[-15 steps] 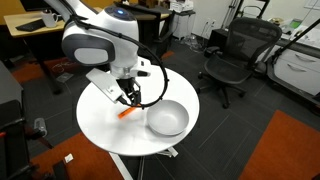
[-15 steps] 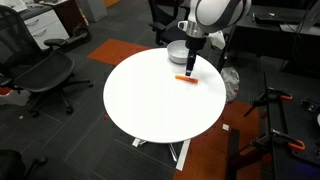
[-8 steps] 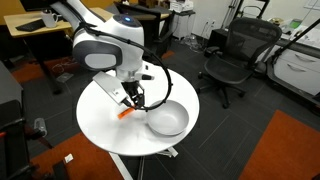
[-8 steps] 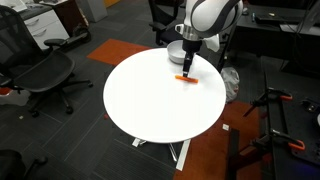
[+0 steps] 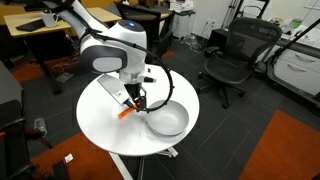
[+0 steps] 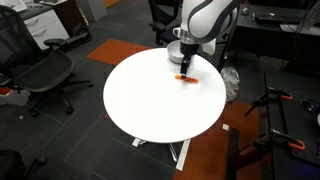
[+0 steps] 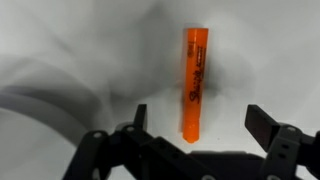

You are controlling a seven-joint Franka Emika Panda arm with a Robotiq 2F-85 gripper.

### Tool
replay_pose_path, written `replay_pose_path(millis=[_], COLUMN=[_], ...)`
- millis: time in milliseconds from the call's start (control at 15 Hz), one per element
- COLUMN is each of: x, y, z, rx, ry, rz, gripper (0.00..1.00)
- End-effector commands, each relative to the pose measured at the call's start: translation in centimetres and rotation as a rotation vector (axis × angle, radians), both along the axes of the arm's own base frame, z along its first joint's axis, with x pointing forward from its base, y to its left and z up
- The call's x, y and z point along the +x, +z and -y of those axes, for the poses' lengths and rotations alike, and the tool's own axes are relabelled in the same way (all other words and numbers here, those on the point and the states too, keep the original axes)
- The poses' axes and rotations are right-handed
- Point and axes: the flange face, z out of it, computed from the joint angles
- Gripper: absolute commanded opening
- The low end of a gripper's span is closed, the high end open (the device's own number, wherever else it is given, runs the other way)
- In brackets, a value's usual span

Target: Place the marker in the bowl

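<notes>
In an exterior view, the arm (image 5: pixel 108 52) bends over a round white table (image 5: pixel 100 128), and its gripper (image 5: pixel 133 101) points down just above the marker (image 5: pixel 125 112), which lies flat on the tabletop. The bowl (image 5: pixel 172 126) stands upright on the table just beside the marker, near the table's edge, and a black cable (image 5: pixel 162 88) loops from the wrist over the space between gripper and bowl. Behind the table a black office chair (image 5: pixel 232 55) stands on dark carpet, with a desk (image 5: pixel 35 28) in the far corner and an orange floor patch (image 5: pixel 290 150) near the frame's lower edge.
</notes>
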Motion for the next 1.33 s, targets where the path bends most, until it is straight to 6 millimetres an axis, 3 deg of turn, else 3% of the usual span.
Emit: replay_pose_path(millis=[0,733,800,867,1267], x=[1.0,1.1,1.0,1.0,0.9], y=[-0.2,-1.8,-1.9,-2.0,-2.3], z=[-0.2,0.0,0.0,0.0,0.1], rx=[-0.009,0.003,0.002,0.001,0.005], ry=[-0.015,-0.029,-0.028,-0.028,-0.03], rz=[-0.007,-0.03,-0.031,-0.033,-0.037], gripper=[1.0,1.0,0.75,0.74,0.27])
